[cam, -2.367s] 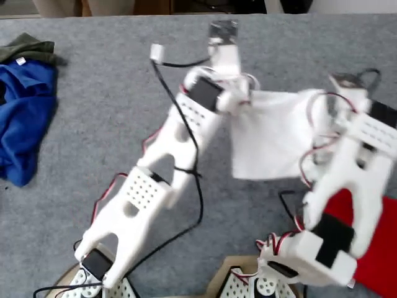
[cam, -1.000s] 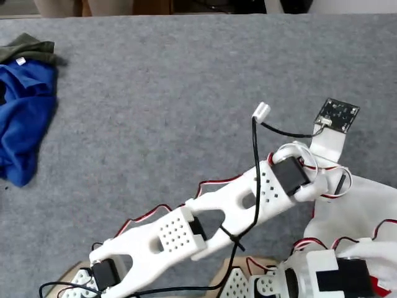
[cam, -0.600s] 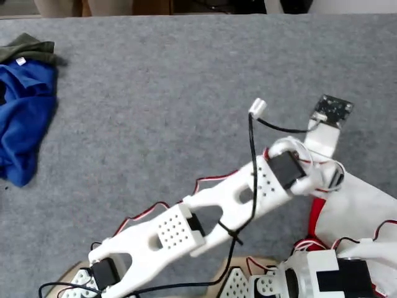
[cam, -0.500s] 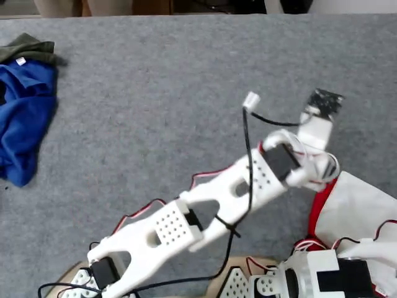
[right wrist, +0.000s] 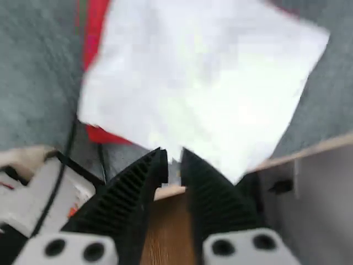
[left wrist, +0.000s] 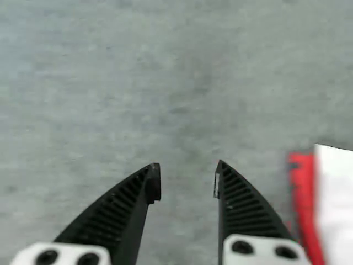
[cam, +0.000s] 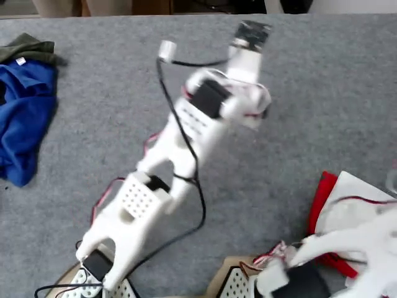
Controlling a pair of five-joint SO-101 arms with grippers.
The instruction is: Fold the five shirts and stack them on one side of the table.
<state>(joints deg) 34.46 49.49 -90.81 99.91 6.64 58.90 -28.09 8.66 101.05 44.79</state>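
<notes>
A folded white shirt (cam: 356, 202) lies on top of a red shirt (cam: 324, 189) at the table's front right. In the right wrist view the white shirt (right wrist: 204, 83) covers most of the red shirt (right wrist: 92, 22), and my right gripper (right wrist: 172, 157) hovers over its near edge, open by a narrow gap and holding nothing. My left arm (cam: 205, 105) stretches toward the far middle of the table. My left gripper (left wrist: 185, 179) is open over bare grey cloth, with the red shirt (left wrist: 300, 199) and the white shirt (left wrist: 337, 204) off to one side.
A crumpled blue shirt (cam: 25, 118) lies at the far left, with an olive shirt (cam: 28, 46) just behind it. The grey table cover (cam: 111, 81) spreads between them and the stack. My right arm (cam: 347, 254) is low at the front right by the arm bases.
The left arm has swung from beside the white shirt at the right to the far middle of the table. The white shirt now rests on the red one, and the right arm has shifted.
</notes>
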